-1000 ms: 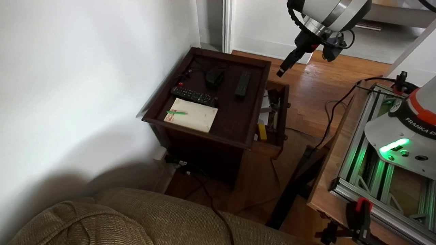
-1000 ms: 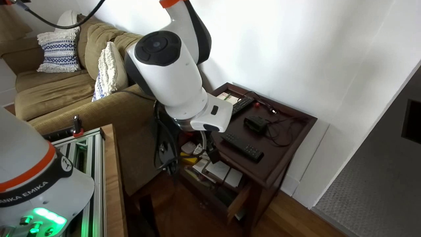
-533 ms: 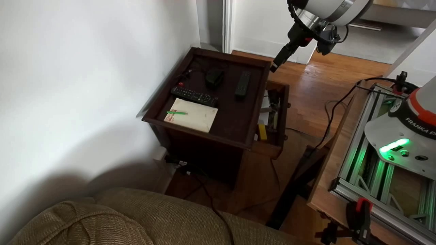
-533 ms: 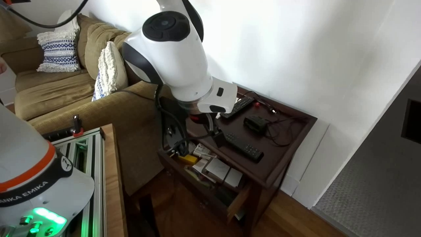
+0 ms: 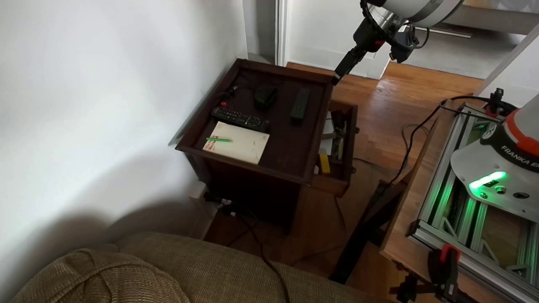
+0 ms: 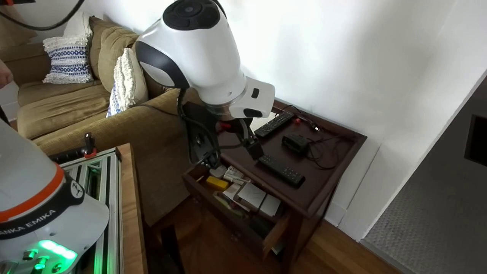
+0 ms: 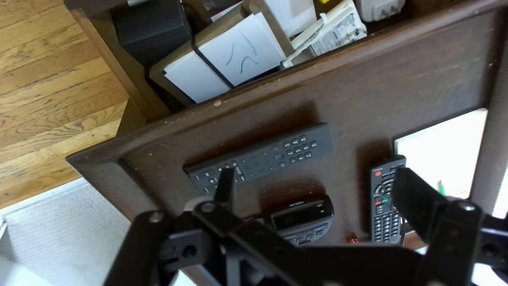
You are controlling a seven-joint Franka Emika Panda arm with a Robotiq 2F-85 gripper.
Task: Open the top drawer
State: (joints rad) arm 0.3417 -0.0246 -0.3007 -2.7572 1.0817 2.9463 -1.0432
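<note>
1. Lower left in an exterior view, a brown sofa arm fills the corner before a white wall.
2. Next comes the dark reddish-brown table, its top framed by a raised rim. Near its left side lies a cream booklet with red lettering, a green pencil flat across it.
3. A black remote control with many buttons lies along the booklet; whether they touch cannot be told. A red item, too small to name, is just beside it.
4. A black device with a dark display sits farther right, then a slim dark grey remote, nearer the table's right edge.
5. The top drawer stands pulled out from the table's right side, below the tabletop. It holds a yellow block and, in the wrist view, a black box, a white-topped box crossed by a black band and a pronged power adapter.
6. The tool slants down toward the table in both exterior views, its fingers spread wide in the wrist view. The tips touch nothing.
7. Farthest right, the white robot base, its light glowing green, stands on an aluminium frame over a wooden board.
</note>
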